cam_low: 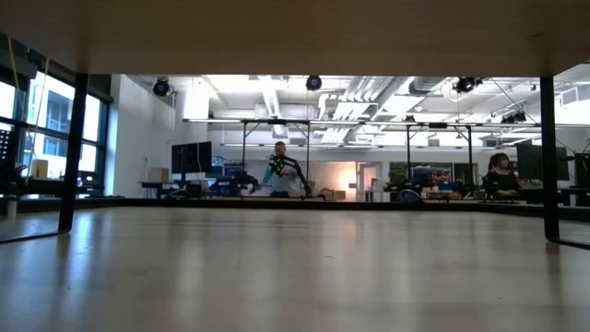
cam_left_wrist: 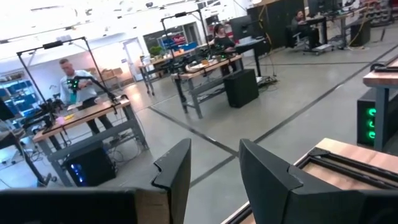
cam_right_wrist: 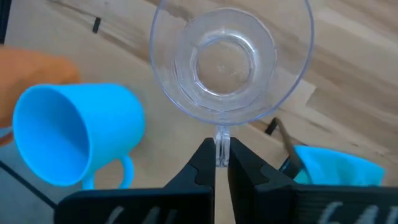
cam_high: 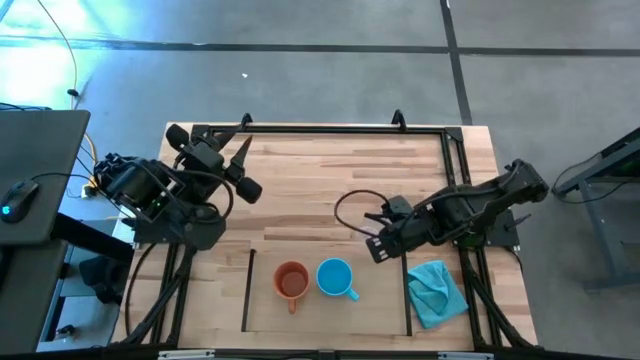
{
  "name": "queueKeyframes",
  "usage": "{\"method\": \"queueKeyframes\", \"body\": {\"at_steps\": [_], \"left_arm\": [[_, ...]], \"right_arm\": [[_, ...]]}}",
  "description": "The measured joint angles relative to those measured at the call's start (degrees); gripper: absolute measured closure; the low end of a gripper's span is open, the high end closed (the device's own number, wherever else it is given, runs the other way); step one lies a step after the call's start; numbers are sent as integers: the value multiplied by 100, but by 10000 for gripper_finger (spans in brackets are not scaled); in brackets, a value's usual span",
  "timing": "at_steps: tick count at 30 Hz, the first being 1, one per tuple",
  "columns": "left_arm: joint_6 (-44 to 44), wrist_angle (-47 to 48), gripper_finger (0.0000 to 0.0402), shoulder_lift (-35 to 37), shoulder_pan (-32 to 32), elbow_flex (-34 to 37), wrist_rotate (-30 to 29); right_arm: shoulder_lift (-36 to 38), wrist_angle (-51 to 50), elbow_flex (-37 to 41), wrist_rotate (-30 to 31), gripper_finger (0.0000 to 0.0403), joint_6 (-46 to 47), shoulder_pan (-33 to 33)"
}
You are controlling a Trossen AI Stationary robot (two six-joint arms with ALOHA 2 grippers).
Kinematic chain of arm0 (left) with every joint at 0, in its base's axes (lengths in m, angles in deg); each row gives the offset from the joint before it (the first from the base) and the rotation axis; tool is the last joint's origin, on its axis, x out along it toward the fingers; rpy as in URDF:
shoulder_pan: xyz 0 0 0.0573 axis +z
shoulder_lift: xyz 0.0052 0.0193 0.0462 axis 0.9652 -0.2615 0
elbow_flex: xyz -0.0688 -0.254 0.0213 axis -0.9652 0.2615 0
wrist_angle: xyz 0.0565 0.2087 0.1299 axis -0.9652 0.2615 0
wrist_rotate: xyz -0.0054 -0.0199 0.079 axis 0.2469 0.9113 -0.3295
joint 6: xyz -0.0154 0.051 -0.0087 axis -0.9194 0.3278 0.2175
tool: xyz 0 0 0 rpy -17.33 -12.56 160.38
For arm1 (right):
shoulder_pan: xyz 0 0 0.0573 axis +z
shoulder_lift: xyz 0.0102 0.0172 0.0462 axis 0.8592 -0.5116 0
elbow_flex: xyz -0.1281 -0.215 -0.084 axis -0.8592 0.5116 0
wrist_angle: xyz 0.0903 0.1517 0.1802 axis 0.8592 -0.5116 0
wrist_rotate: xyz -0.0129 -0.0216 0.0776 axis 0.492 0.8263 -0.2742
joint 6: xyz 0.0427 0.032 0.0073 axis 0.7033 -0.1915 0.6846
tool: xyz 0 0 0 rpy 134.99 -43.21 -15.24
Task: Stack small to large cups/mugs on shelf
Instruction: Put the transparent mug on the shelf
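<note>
An orange mug and a bright blue mug stand side by side, mouths up, on the pale shelf near the table's front edge. My right gripper hangs just right of and beyond the blue mug, pointing steeply down, shut on a clear glass cup. My left gripper is at the table's far left, held level and open, with nothing between its fingers. The low view shows neither arm nor any cup. My right gripper pinches a narrow glass part that juts from the cup's side at the rim; it looks like a handle seen edge-on. The fingers come from above, slanting down. The cup hangs below them, mouth toward the wrist camera, over the tabletop.
A teal cloth lies at the shelf's right end, close beside the right gripper. Thin black strips edge the shelf. A black metal frame runs along the table's far and side edges. Bare wood lies between the two arms.
</note>
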Motion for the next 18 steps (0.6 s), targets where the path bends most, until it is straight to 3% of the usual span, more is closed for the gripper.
{"method": "queueKeyframes", "body": {"at_steps": [18], "left_arm": [[-83, 0, 277, -2, -8, 0, -2]], "right_arm": [[-49, 231, 0, -25, 403, 1102, 843]]}}
